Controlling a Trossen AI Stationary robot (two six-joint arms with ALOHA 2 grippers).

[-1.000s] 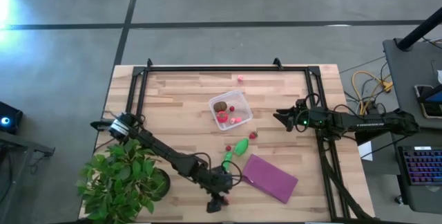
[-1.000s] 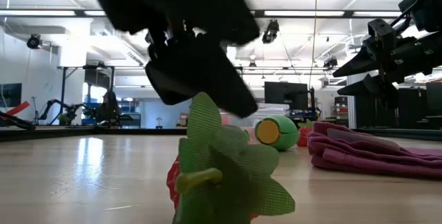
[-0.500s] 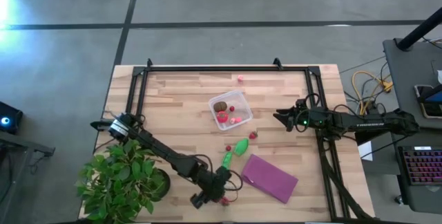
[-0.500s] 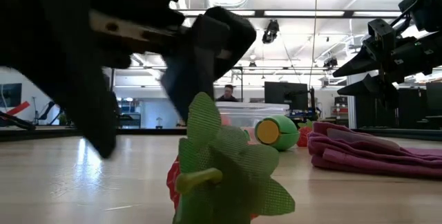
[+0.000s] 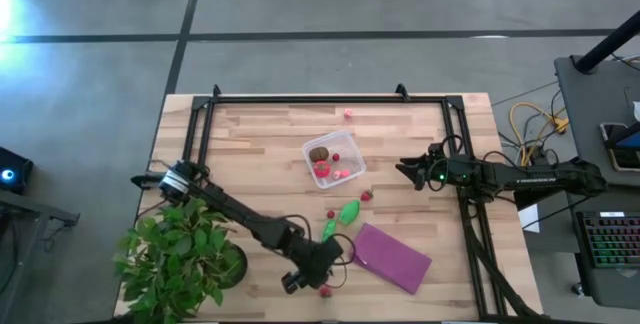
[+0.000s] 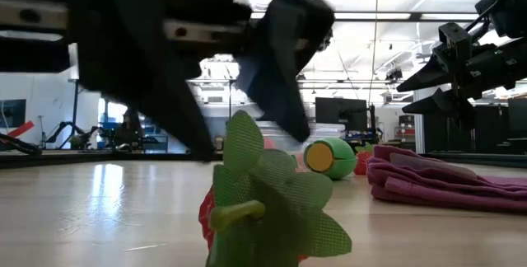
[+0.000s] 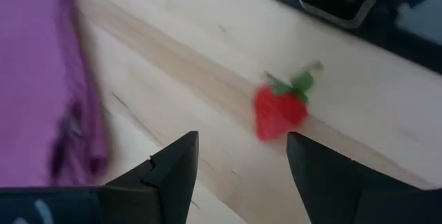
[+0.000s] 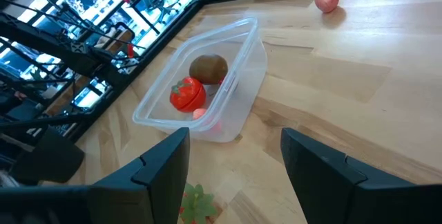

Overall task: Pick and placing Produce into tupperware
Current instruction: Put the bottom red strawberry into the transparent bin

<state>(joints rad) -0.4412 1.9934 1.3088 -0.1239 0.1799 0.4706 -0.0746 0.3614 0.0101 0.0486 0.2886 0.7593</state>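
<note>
A toy strawberry (image 7: 280, 110) with green leaves lies near the table's near edge (image 5: 323, 289) and fills the foreground of the low view (image 6: 263, 209). My left gripper (image 7: 242, 169) is open and hovers just to its left (image 5: 308, 284), fingers pointing toward the near left without touching it. The clear tupperware (image 5: 333, 161) sits mid-table and holds a brown ball (image 8: 208, 67), a red ball (image 8: 188, 94) and a pink piece. Two green pods (image 5: 348, 212) (image 5: 328, 231) lie between the box and the strawberry. My right gripper (image 5: 403, 169) waits open to the right of the box.
A folded purple cloth (image 5: 390, 257) lies right of the strawberry, close to the left gripper. Small red pieces (image 5: 367, 196) (image 5: 330, 214) sit by the pods, and a pink piece (image 5: 348, 114) lies near the far edge. A potted plant (image 5: 180, 259) stands at the near-left corner.
My left gripper has swung from above the strawberry toward the table's left and turned somewhat, so its fingers now point toward the near left. The strawberry has stayed where it was.
</note>
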